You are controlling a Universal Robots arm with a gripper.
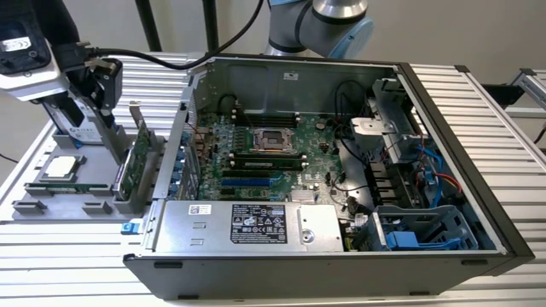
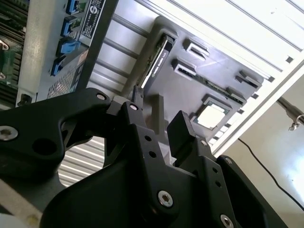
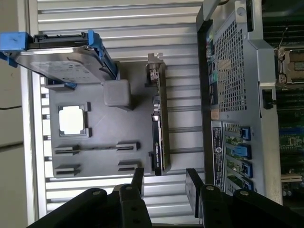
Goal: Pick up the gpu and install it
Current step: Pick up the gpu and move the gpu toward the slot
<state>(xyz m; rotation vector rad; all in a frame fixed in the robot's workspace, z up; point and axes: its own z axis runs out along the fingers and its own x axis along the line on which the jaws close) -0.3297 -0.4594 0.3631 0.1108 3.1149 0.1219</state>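
The gripper (image 3: 166, 183) hangs with its two black fingers (image 3: 138, 179) spread apart and nothing between them. In the first wrist view the gpu (image 3: 158, 133) stands on its long edge in a slot of the grey tray (image 3: 130, 156), seen edge-on as a narrow dark strip. Its near end falls in line with the gap between the fingers, a little beyond the fingertips and not touching them. The second wrist view shows the same: the card (image 2: 159, 54) runs away from the open gap, the tray's upright grey post showing between the two fingers, which stay clear of it. In the exterior view the gpu (image 1: 139, 160) is a green card standing upright at the tray's right edge, just beside the left wall of the open computer case (image 1: 341, 268), with its silver bracket at the far end. The tray lies on the slatted metal table (image 1: 85, 256) at the exterior view's left. It also holds a silver hard drive (image 3: 61, 57) with blue rails standing at its far side, a square processor chip (image 3: 72, 118) lying flat, and a narrow memory stick (image 3: 95, 148) in a slot near the tray's front. The case lies on its side with its cover off, so the green main board (image 1: 265, 160) faces up.
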